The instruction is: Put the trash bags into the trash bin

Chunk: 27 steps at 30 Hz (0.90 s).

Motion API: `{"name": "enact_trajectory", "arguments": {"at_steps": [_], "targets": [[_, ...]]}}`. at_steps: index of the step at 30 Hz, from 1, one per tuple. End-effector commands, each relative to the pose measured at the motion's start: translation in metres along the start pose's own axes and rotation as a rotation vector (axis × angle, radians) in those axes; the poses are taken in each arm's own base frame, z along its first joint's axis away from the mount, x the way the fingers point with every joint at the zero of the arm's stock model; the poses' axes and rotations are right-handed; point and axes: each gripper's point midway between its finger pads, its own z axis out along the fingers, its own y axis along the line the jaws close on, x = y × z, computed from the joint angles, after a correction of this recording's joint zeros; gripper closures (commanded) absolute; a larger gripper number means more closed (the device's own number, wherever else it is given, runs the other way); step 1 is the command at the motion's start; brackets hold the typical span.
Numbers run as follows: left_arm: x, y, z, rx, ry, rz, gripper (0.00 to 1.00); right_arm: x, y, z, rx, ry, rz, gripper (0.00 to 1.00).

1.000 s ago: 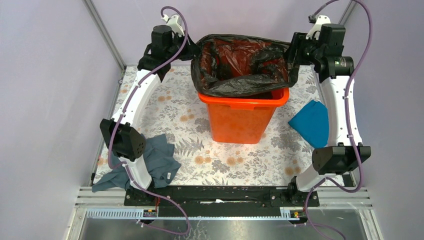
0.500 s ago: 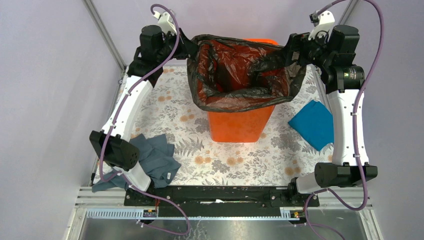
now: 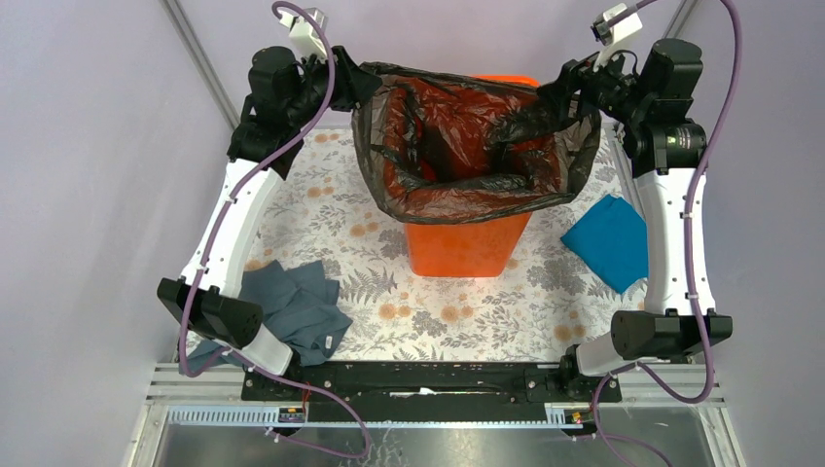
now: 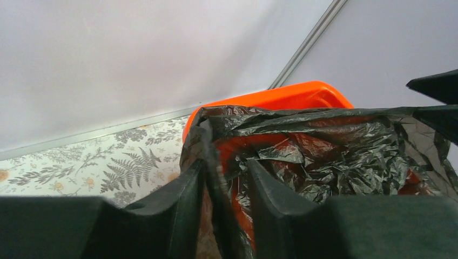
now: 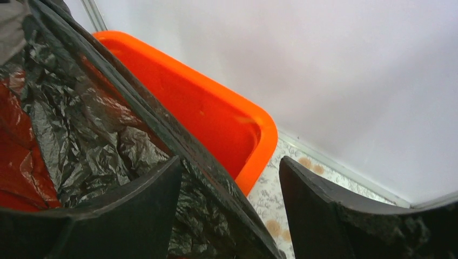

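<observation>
The orange trash bin stands at the middle back of the table. The black trash bag hangs spread open over the bin's mouth, its rim lifted above the bin's rim and drooping over the front. My left gripper is at the bag's far left corner. In the left wrist view it is partly open around a bunched fold of the bag, with the bin behind. My right gripper is at the far right corner. In the right wrist view it stands wide open, with the bag's taut edge running between the fingers, beside the bin.
A grey-blue cloth lies at the near left by the left arm's base. A bright blue cloth lies at the right beside the right arm. Purple walls and metal posts close off the back and sides.
Both grippers have risen and moved toward the back wall, lifting the bag's rim higher and stretching it wider over the bin. The cloths have not moved.
</observation>
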Motion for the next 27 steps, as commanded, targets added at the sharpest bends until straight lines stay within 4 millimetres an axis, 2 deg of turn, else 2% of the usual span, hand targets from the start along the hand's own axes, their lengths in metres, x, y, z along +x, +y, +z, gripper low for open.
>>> {"name": "enact_trajectory", "arguments": {"at_steps": [1,7,10,15,16,18,21,23,27], "targets": [[-0.025,-0.006,-0.011,-0.007,-0.079,0.070,0.54,-0.030,0.008,0.007,-0.069,-0.116,-0.054,0.27],[-0.028,0.007,-0.010,-0.060,-0.085,0.149,0.32,-0.024,0.009,0.017,-0.104,-0.111,-0.051,0.27],[-0.029,0.016,-0.010,-0.107,-0.084,0.173,0.26,-0.021,0.010,0.018,-0.114,-0.109,-0.053,0.25],[-0.025,0.027,-0.005,-0.147,-0.064,0.178,0.25,-0.019,0.019,0.013,-0.151,-0.116,-0.069,0.03],[-0.022,0.028,-0.003,-0.149,-0.056,0.172,0.28,-0.019,0.020,0.013,-0.157,-0.118,-0.073,0.01],[-0.019,0.030,0.000,-0.149,-0.046,0.160,0.42,-0.017,0.023,0.013,-0.176,-0.116,-0.073,0.00],[-0.017,0.028,0.003,-0.135,-0.049,0.142,0.51,-0.013,0.028,0.014,-0.204,-0.117,-0.076,0.00],[-0.015,0.028,0.005,-0.128,-0.054,0.131,0.58,-0.011,0.022,0.018,-0.183,-0.114,-0.054,0.09],[-0.012,0.028,0.012,-0.109,-0.056,0.102,0.74,-0.012,0.012,0.028,-0.138,-0.129,0.007,0.38]]}}
